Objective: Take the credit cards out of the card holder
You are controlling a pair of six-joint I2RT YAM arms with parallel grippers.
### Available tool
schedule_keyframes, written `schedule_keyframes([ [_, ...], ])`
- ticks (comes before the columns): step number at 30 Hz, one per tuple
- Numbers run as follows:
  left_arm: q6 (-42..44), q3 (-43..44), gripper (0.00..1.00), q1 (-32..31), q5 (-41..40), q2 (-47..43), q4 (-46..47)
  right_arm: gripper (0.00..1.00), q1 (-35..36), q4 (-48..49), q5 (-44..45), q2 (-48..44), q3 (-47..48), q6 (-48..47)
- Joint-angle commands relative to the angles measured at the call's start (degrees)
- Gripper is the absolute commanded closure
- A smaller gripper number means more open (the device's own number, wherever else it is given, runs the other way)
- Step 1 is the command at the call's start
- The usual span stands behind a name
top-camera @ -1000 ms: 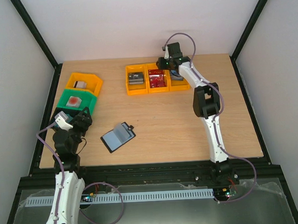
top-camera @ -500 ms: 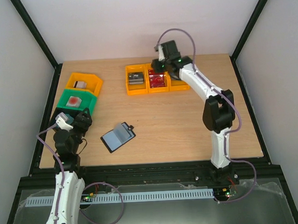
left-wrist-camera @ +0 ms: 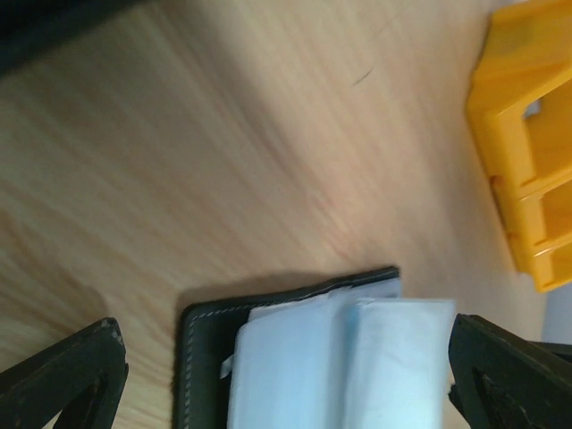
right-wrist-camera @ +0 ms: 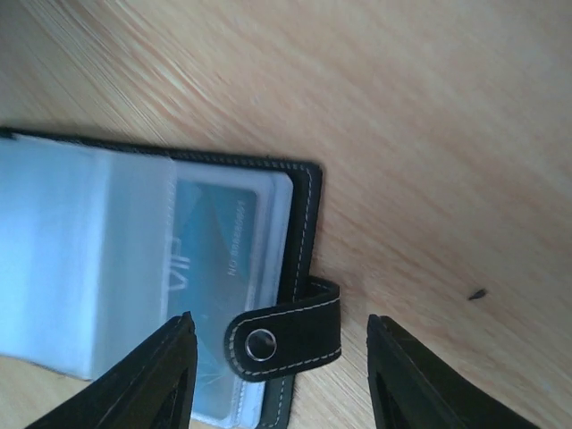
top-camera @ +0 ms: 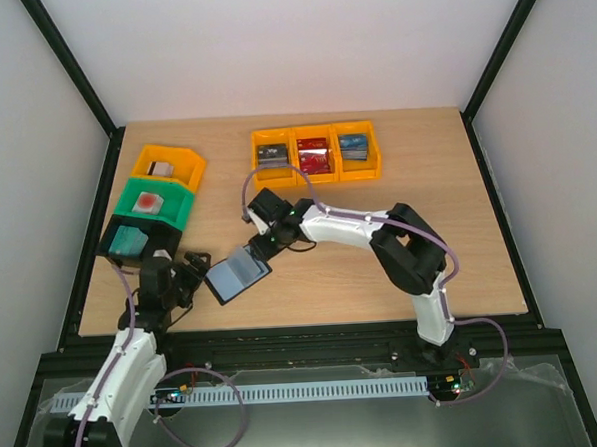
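Observation:
The card holder (top-camera: 238, 274) lies open on the table, black with pale grey-blue sleeves. In the right wrist view a teal credit card (right-wrist-camera: 214, 259) sits inside a clear sleeve, and the snap tab (right-wrist-camera: 286, 335) folds over the card holder's edge. My right gripper (top-camera: 263, 241) is open at the card holder's far right corner, its fingers straddling the tab (right-wrist-camera: 281, 380). My left gripper (top-camera: 193, 270) is open just left of the card holder; in its wrist view (left-wrist-camera: 286, 384) the card holder (left-wrist-camera: 313, 357) lies between the fingers.
Three orange bins (top-camera: 317, 169) at the back hold grey, red and blue card stacks. A yellow bin (top-camera: 187, 157), a green bin (top-camera: 177, 202) and a dark bin (top-camera: 129, 239) stand at the left. The orange bins also show in the left wrist view (left-wrist-camera: 527, 152).
My right arm has swung from the back orange bins down to the card holder. My left arm has moved back and right to the card holder's left edge.

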Motion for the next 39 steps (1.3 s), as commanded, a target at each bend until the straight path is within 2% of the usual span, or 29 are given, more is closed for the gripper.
schedule_keyframes([
  [1,0.0,-1.4,0.01,-3.6,-1.7,3.0,1.6,0.48,1.9,-2.9,7.2,4.2,-0.2,0.8],
  [11,0.0,-1.8,0.01,-10.1,-2.8,13.0,7.9,0.32,5.2,-1.3,9.2,7.5,0.2,1.6],
  [15,0.1,-1.7,0.01,-11.2,-2.6,14.3,10.3,0.20,5.4,0.7,2.0,5.8,-1.2,1.5],
  [25,0.1,-2.0,0.01,-12.8,-1.8,14.2,12.9,0.16,6.6,3.1,-5.8,7.3,-0.3,6.3],
  [29,0.3,-2.0,0.01,-13.2,-1.3,14.0,14.4,0.00,6.7,3.7,-6.4,7.4,0.3,7.1],
  [39,0.3,-1.8,0.01,-13.0,-1.5,12.2,15.0,0.01,6.7,3.7,-5.4,7.4,0.0,8.0],
])
